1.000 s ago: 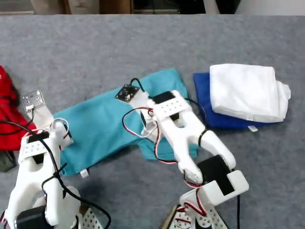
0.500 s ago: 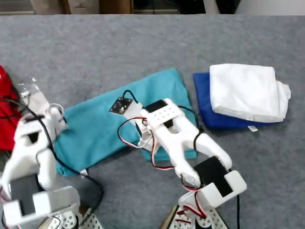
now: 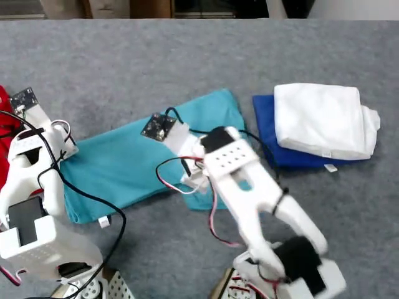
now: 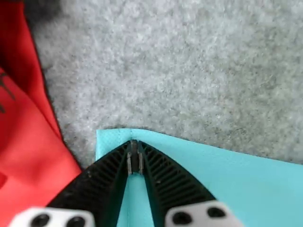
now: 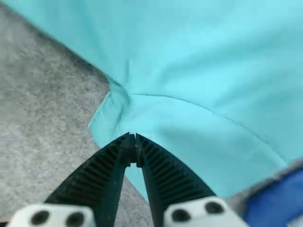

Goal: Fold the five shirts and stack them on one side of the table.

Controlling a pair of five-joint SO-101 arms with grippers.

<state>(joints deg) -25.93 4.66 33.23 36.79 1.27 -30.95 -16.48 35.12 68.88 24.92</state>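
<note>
A teal shirt (image 3: 131, 165) lies spread across the middle of the table. My left gripper (image 4: 134, 161) is shut on its corner (image 4: 106, 137), at the shirt's left end (image 3: 65, 152) in the high view. My right gripper (image 5: 132, 150) is shut and empty above a teal sleeve flap (image 5: 156, 137) at the shirt's near edge, under the right arm (image 3: 194, 179). A red shirt (image 3: 5, 124) lies bunched at the table's left edge, close beside the held corner (image 4: 23, 137). At the right, a folded white shirt (image 3: 321, 118) rests on a folded blue shirt (image 3: 265, 128).
Grey felt covers the table (image 3: 156, 62). The blue shirt (image 5: 274, 198) lies close to the teal shirt's right end. Red and black cables (image 3: 181, 168) loop over the teal cloth by the right arm. Open felt stretches along the far side and the near right.
My left gripper has moved left and toward the far side with the teal corner, drawing the shirt out flatter. The right arm has shifted, still over the shirt's near edge.
</note>
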